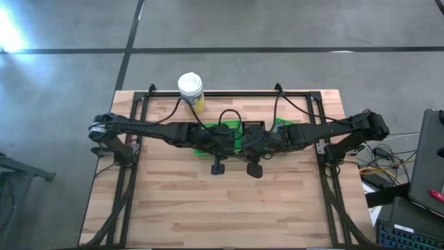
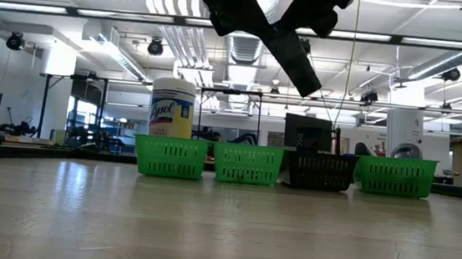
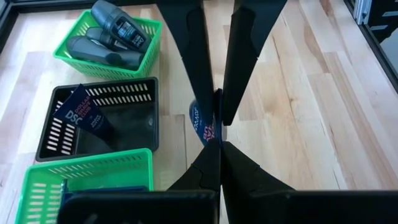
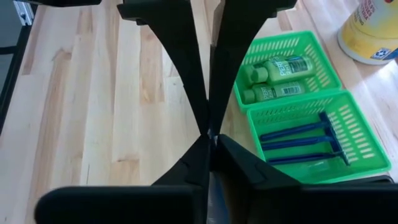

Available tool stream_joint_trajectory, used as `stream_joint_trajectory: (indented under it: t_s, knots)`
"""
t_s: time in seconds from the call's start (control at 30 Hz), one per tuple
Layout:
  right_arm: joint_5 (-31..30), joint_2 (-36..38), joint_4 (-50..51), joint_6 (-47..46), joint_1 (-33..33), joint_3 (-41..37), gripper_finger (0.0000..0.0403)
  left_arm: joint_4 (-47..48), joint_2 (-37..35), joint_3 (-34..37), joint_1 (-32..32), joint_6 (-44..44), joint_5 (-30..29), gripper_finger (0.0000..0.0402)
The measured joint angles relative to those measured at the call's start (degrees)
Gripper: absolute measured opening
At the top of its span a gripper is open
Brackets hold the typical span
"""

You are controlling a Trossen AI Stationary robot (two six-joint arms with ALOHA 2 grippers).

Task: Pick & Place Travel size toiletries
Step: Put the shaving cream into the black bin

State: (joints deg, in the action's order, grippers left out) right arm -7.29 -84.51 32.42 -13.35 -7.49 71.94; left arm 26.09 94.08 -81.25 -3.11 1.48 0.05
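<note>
Baskets (image 1: 243, 135) mostly hidden under both arms in high view; contents unreadable there. Blue packet (image 3: 204, 122) behind left gripper (image 3: 214, 118) fingers, largely covered. Jar (image 4: 372, 28) beside bottle basket (image 4: 292, 62) cut by picture edge.

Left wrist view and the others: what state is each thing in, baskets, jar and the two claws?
Left gripper: shut on small blue tube.
Right gripper: shut, nothing seen held.
Black basket: one dark blue tube, leaning.
Grey-tube basket: dark grey tubes lying inside.
Bottle basket: two green bottles lying.
Razor basket: three blue razors flat.
Jar: upright, lid on.
</note>
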Motion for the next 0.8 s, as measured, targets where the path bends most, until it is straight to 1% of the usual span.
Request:
stream_joint_trajectory:
  t_s: [0.13, 0.37, 0.5, 0.6, 0.7, 0.8]
  knots:
    - [-0.13, 0.00, -0.02, -0.24, 0.00, -0.07, 0.0013, 0.02, 0.00, 0.00, 0.00, 0.00, 0.02, 0.0000]
    - [-0.20, -0.02, -0.21, -2.01, 0.00, -0.07, 0.0009, 0.04, 0.00, 0.00, 0.00, 0.00, 0.12, 0.0000]
    - [-2.58, -0.04, -0.24, -2.71, -0.04, -0.09, 0.0009, 0.00, 0.00, 0.00, 0.00, 0.00, -0.33, 0.0006]
    - [-4.57, 0.02, -0.88, -2.75, -0.04, -0.20, 0.0009, -0.15, -0.15, 0.00, -0.09, -0.30, -2.18, 0.0029]
    - [-5.87, 0.33, -3.56, -3.00, 0.02, -1.04, 0.0008, -0.48, -0.35, -0.02, -0.56, -0.29, -5.76, 0.0064]
    - [-8.33, 0.89, -5.52, -4.28, -0.12, -2.44, 0.0008, -0.31, -0.60, -0.02, -0.75, -0.38, -6.99, 0.0102]
